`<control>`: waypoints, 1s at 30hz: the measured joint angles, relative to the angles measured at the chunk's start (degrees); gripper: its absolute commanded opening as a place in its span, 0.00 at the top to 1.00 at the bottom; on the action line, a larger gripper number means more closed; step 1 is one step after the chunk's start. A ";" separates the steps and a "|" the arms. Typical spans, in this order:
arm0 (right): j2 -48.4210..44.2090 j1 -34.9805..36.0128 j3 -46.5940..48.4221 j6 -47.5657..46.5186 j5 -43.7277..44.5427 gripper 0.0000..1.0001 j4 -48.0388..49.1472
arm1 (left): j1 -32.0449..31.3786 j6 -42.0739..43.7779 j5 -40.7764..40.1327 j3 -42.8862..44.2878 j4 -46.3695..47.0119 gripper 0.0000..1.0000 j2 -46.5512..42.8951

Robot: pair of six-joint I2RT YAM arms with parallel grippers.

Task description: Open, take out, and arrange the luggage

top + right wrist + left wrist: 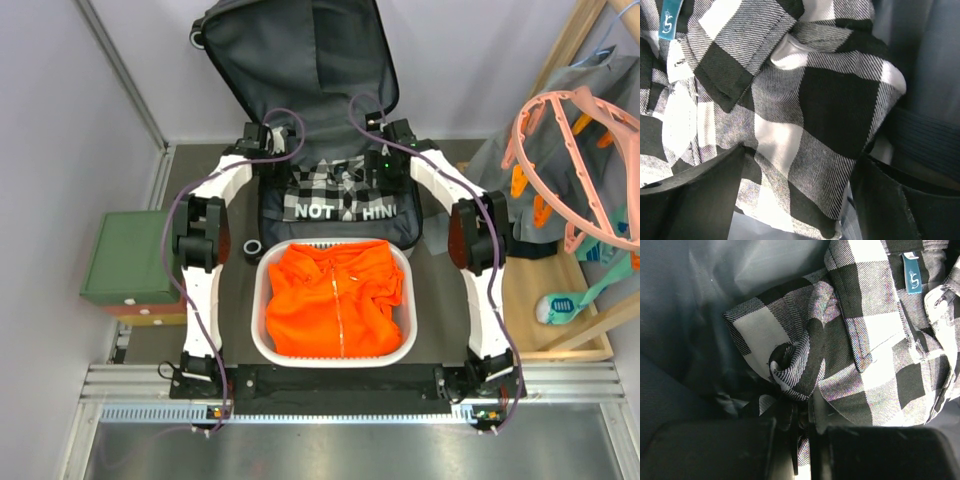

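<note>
At the far side of the table point(238, 330), behind the white basket point(262, 300), the luggage point(300, 60) is seen lying open. Its dark grey lined lid is raised and cut off by the upper edge of the overhead view, and its printed shell cannot be made out. Both claw tips are hidden beneath the wrists from above, and the white lettering on the checked shirt point(345, 195) is partly covered. In the left wrist view the left claw point(801, 440) is pressed together, with a bunched fold of the shirt pinched between its fingers. In the right wrist view the right claw point(800, 170) is spread wide, and the black-and-white cloth is seen lying between its fingers point(695, 200), which stand apart on either side. The shirt is contained in the luggage's lower half, against the grey lining. An orange zipped garment point(335, 300) is held in the basket, just in front of the luggage.
</note>
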 measured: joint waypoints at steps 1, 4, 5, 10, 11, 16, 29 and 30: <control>0.20 0.11 0.15 0.00 -0.04 0.19 -0.07 | 0.07 0.07 -0.02 0.00 0.00 1.00 0.00; 2.40 -0.09 3.28 0.02 -2.19 0.19 -0.87 | 0.09 0.20 -0.11 0.00 0.02 1.00 0.00; 3.26 -0.20 4.20 0.02 -2.95 0.20 -0.90 | 0.09 0.20 -0.15 0.00 0.02 1.00 0.00; 7.50 -1.07 9.77 0.66 -7.19 0.24 -3.61 | 0.11 0.20 -0.20 0.00 0.04 1.00 0.00; 7.93 -1.22 10.54 0.63 -8.09 0.30 -4.22 | 0.11 0.20 -0.22 0.00 0.04 1.00 0.00; 9.29 -2.40 11.50 0.39 -12.61 0.87 -4.59 | 0.11 0.13 -0.11 0.00 0.04 1.00 0.00; 2.49 -2.32 8.07 0.44 -13.40 1.00 -3.28 | 0.31 -0.11 2.32 1.11 -1.20 1.00 -1.81; 0.85 -2.16 8.07 0.35 -13.16 1.00 -3.45 | 0.31 -0.13 2.71 1.14 -1.57 1.00 -2.64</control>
